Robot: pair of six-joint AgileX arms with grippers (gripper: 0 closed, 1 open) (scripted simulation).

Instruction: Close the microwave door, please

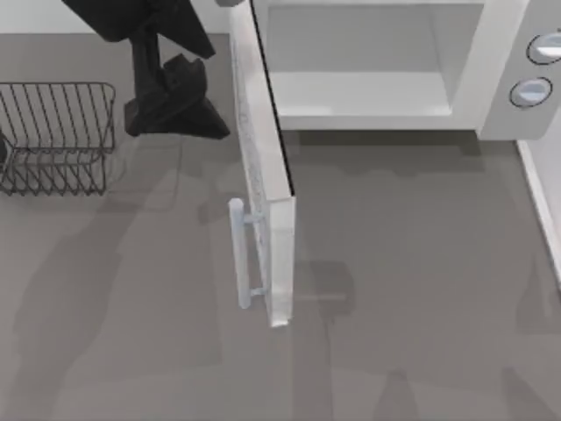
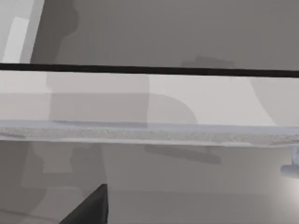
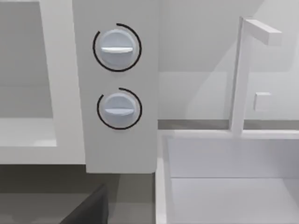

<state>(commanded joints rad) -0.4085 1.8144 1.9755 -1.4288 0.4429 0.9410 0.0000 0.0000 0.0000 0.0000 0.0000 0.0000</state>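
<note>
The left arm [image 1: 162, 61] reaches down from the top edge of the overhead view, and its gripper [image 1: 180, 110] sits low by the table [image 1: 421, 289], between the wire rack [image 1: 57, 136] at the left side and the microwave door [image 1: 263, 167]. It's just beside the door's outer face near the hinge end, and I honestly can't tell if it touches. Can't tell whether that claw is apart or together either. The door stands swung wide open, sticking out from the microwave [image 1: 386, 61] at the back of the table, handle [image 1: 238, 254] at its far end. The right wrist view faces the two knobs [image 3: 117, 46]; no writing or brand that I can read.
</note>
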